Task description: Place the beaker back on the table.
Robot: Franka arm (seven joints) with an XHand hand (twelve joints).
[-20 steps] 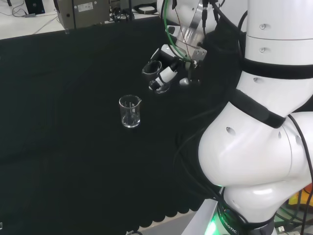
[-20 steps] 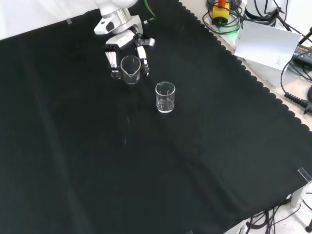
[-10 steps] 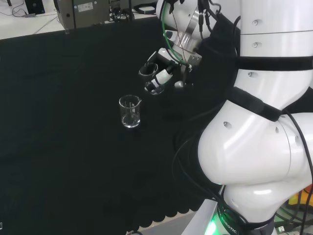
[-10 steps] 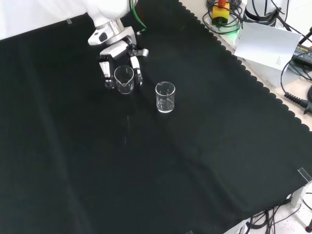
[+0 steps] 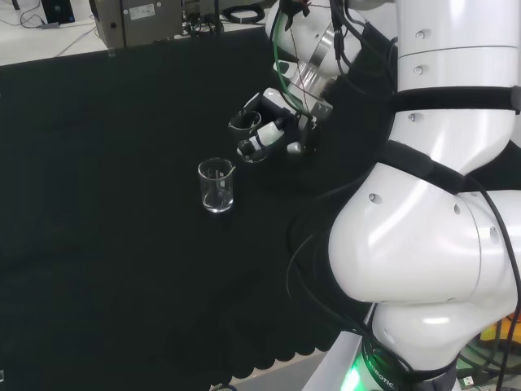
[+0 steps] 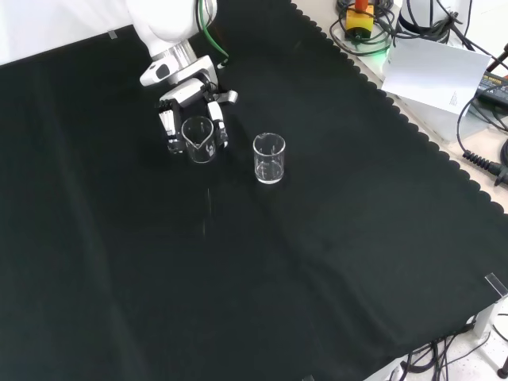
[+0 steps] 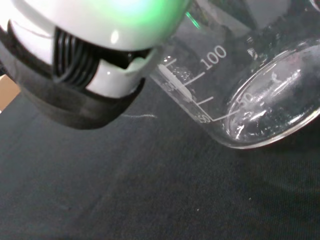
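My hand (image 6: 189, 95) (image 5: 277, 122) is shut on a small clear glass beaker (image 6: 198, 139) (image 5: 246, 134), fingers curled round its sides. The beaker hangs low over the black cloth, its spout turned toward the front camera. In the wrist view the beaker's base (image 7: 270, 107) is tilted just above the cloth, with a finger (image 7: 85, 75) beside its printed scale. A second clear beaker (image 6: 269, 158) (image 5: 216, 185) stands upright on the cloth, to the right of the held one in the front view.
Black cloth (image 6: 262, 270) covers the bench. Its scalloped edge (image 6: 413, 127) runs along the right in the front view, with cables and a white sheet (image 6: 435, 71) beyond. The arm's white links (image 5: 431, 204) stand at the right of the head view.
The hand has carried the beaker left and down in the front view, closer to the cloth. The standing beaker has not moved.
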